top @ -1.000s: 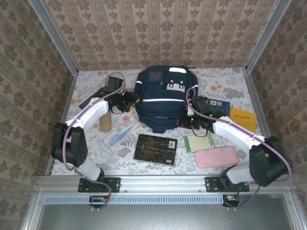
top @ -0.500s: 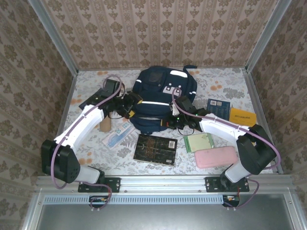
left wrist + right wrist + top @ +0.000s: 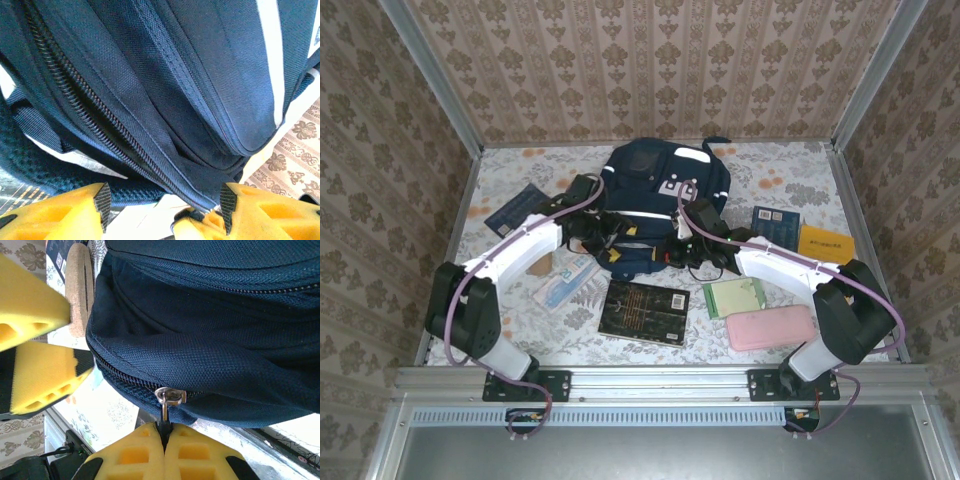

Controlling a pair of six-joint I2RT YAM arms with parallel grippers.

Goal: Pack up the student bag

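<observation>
The student bag (image 3: pixel 655 195), navy with a white stripe, lies at the middle of the table. My left gripper (image 3: pixel 612 236) is at its lower left edge. In the left wrist view the yellow fingers (image 3: pixel 97 202) stand apart, open, with the bag's bottom seam (image 3: pixel 200 190) and its zipper teeth (image 3: pixel 75 85) between and above them. My right gripper (image 3: pixel 668 256) is at the bag's lower front. It (image 3: pixel 164 432) is shut on the dark tab hanging from the metal zipper slider (image 3: pixel 170 396). The left gripper's fingers (image 3: pixel 45 375) show beside the bag.
A black book (image 3: pixel 643 310) lies just below the bag. To the right are a green notepad (image 3: pixel 734 296), a pink case (image 3: pixel 769 327), a blue book (image 3: pixel 775 220) and a yellow packet (image 3: pixel 825 243). A cork roll (image 3: pixel 542 262), a white-blue box (image 3: pixel 565 280) and a dark booklet (image 3: pixel 515 208) lie at left.
My right gripper has moved left along the bag's lower edge, still shut on the zipper tab. The left gripper has moved right to the bag's bottom seam, and the bag has shifted.
</observation>
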